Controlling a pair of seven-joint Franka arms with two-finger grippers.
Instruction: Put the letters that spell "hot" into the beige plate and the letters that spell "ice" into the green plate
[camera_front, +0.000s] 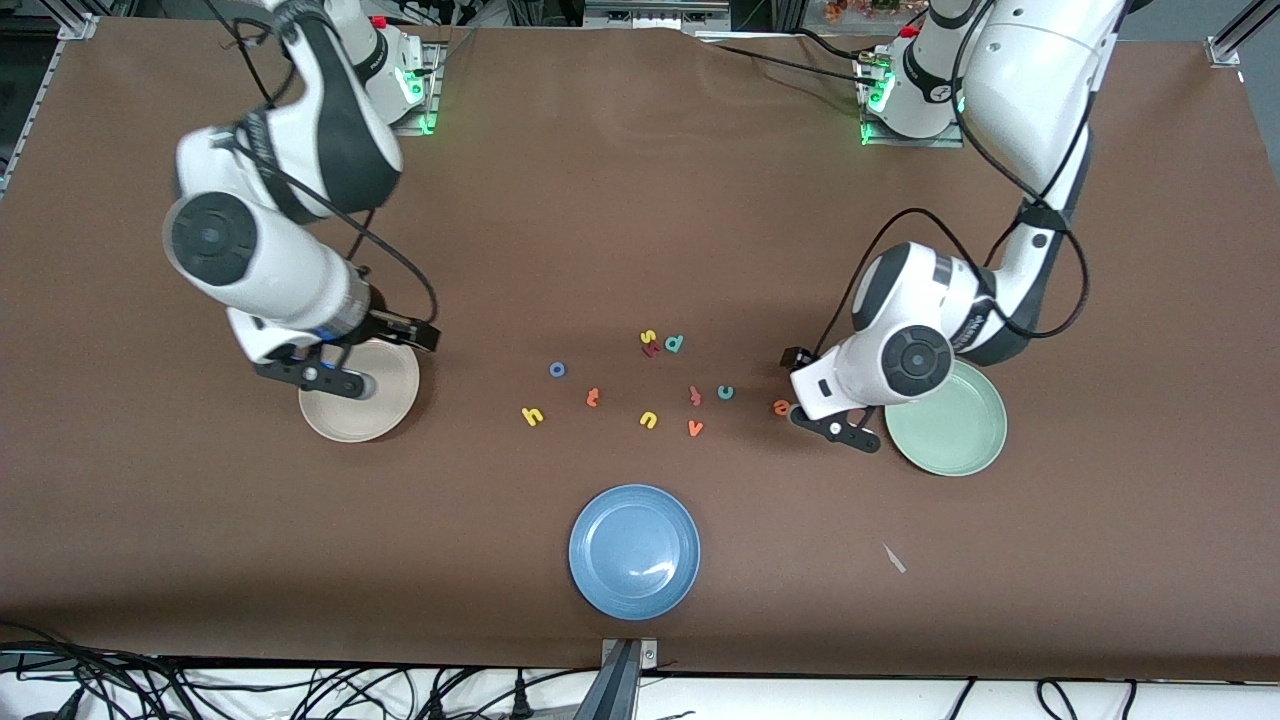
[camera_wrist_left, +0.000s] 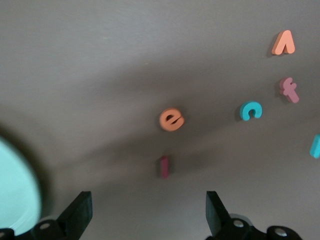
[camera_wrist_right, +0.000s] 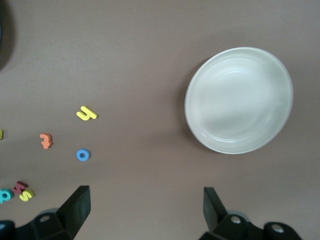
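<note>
The yellow h, blue o and orange t lie mid-table. Closer to the left arm's end are the teal c and orange e. In the left wrist view the dark red i lies just ahead of my left gripper, close to the e. That gripper is open and empty, low beside the green plate. My right gripper is open and empty by the rim of the beige plate. Its wrist view shows that plate with nothing in it.
A blue plate sits near the table's front edge. A yellow u, orange v and reddish f lie among the task letters. A teal d and yellow s cluster farther back. A white scrap lies near the front.
</note>
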